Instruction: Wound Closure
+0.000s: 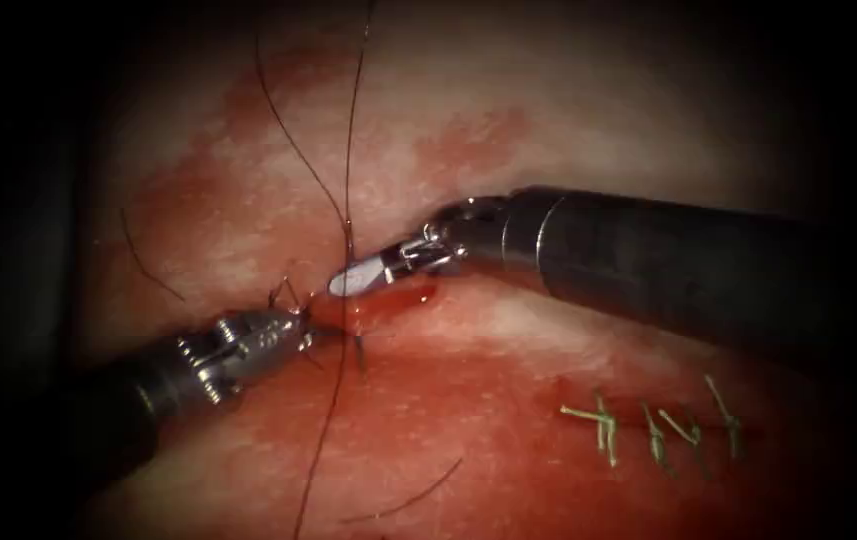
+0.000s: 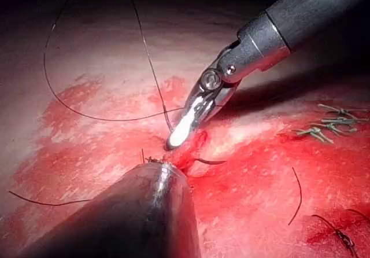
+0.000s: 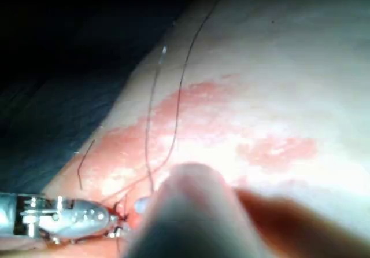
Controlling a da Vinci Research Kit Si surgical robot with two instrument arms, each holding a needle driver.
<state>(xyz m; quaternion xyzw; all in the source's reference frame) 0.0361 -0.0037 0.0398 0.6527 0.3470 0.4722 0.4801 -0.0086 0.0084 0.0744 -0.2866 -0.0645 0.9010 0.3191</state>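
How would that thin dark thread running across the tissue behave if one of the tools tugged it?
The thin dark thread lies in loose curves, so it is probably floppy. It looks fine and light. Red fluid at the cut may make it slippery there.

The right tool [image 1: 353,281] has a thick, dark grey shaft [image 1: 668,265] with a smooth matte finish, ending in a paler metal collar [image 2: 263,41] and a silver wrist with a round pin [image 2: 230,69] and bright polished jaws. The left tool [image 1: 300,325] has the same dark shaft [image 1: 118,405] and a silver wrist [image 1: 233,350] of small stacked links, with rivets and tiny holes along the jaw body [image 3: 75,214]
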